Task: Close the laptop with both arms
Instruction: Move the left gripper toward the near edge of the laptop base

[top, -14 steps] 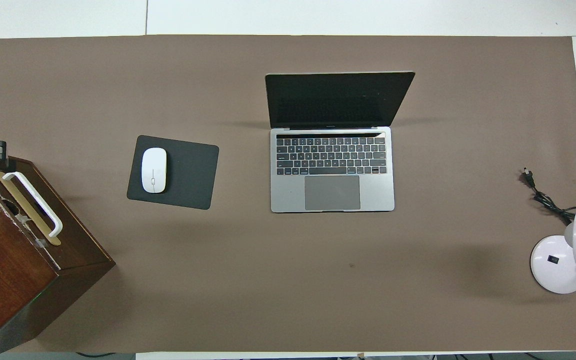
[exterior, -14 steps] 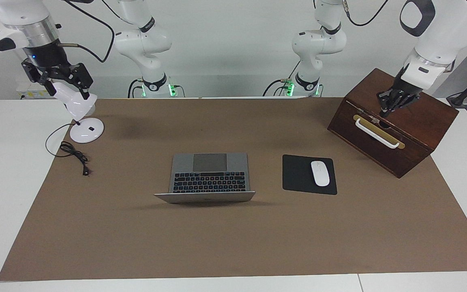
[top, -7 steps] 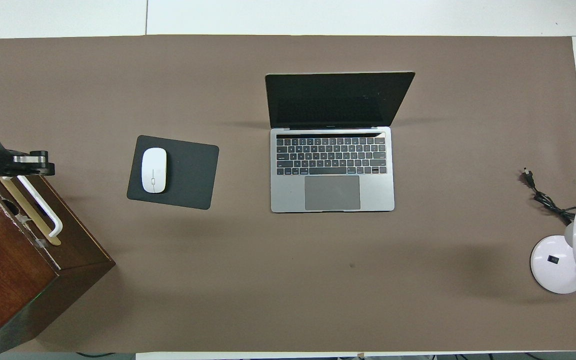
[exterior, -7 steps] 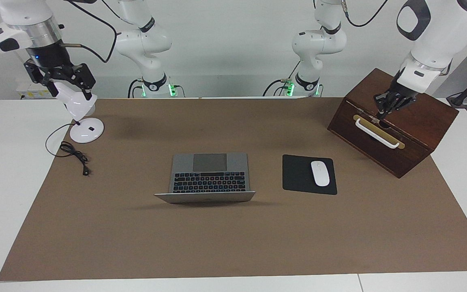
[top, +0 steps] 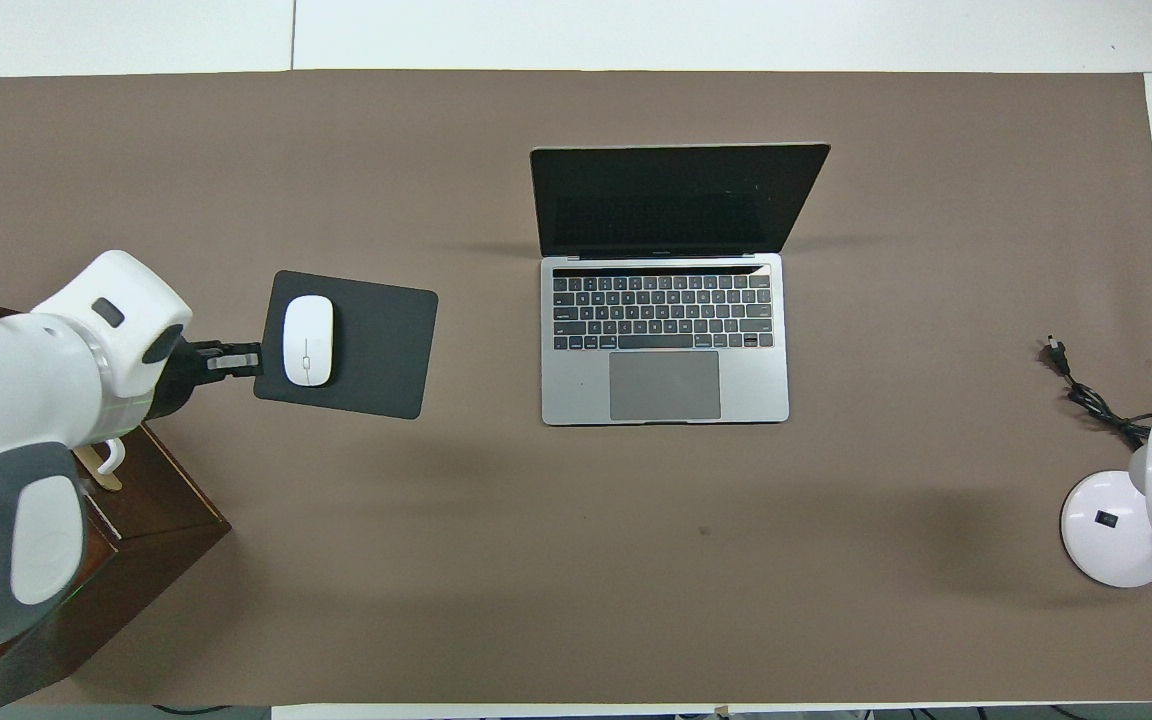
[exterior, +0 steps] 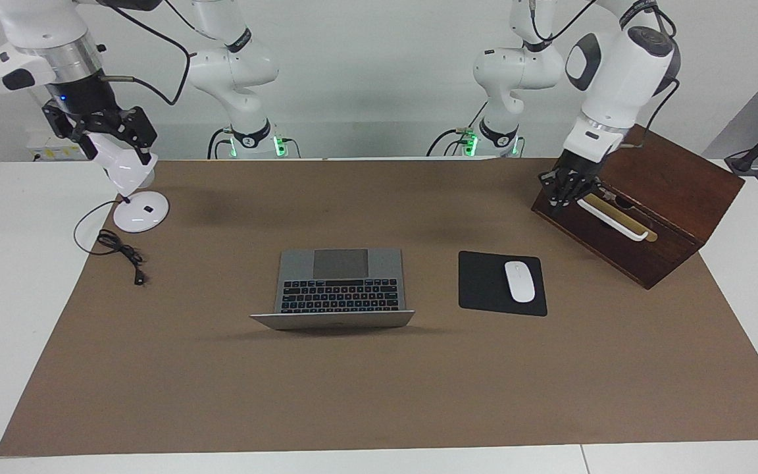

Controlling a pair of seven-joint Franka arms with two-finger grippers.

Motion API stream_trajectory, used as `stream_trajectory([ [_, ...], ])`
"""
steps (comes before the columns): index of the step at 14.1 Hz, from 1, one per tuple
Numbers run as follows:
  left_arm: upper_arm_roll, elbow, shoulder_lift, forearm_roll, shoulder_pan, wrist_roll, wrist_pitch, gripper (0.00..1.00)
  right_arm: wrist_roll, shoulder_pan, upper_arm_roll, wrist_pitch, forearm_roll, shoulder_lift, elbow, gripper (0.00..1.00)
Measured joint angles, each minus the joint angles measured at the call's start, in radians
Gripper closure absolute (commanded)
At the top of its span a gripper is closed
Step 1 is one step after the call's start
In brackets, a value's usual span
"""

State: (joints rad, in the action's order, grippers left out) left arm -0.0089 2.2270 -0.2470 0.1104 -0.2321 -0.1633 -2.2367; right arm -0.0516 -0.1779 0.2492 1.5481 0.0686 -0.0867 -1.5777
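The silver-grey laptop (exterior: 339,283) (top: 664,340) stands open in the middle of the brown mat, its dark screen upright and its keyboard toward the robots. My left gripper (exterior: 555,201) (top: 236,358) is shut and empty. It hangs in the air by the front corner of the wooden box, pointing down, well apart from the laptop. My right gripper (exterior: 114,141) is open and hovers at the head of the white desk lamp at the right arm's end of the table. I cannot tell whether it touches the lamp.
A dark wooden box (exterior: 675,184) (top: 166,510) with a white handle stands at the left arm's end. A black mouse pad (exterior: 484,283) (top: 376,340) with a white mouse (exterior: 519,281) lies between box and laptop. The lamp's base (exterior: 141,212) and black cable (exterior: 119,249) sit nearby.
My left arm has swung from over the box's top to its front corner, toward the mouse pad. My right gripper has stayed by the lamp's head. The laptop has not moved.
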Motion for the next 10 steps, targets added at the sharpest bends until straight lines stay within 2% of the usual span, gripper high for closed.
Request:
stream_trajectory([
  [6,-0.002,0.179,-0.007,0.0,-0.17,-0.12,-0.323,1.0,-0.064,0.0,0.0,-0.001,-0.063,-0.003,-0.006,0.0],
  [10,-0.002,0.282,0.036,0.0,-0.303,-0.212,-0.572,1.0,-0.07,0.0,0.0,-0.005,-0.065,-0.007,-0.011,0.0],
])
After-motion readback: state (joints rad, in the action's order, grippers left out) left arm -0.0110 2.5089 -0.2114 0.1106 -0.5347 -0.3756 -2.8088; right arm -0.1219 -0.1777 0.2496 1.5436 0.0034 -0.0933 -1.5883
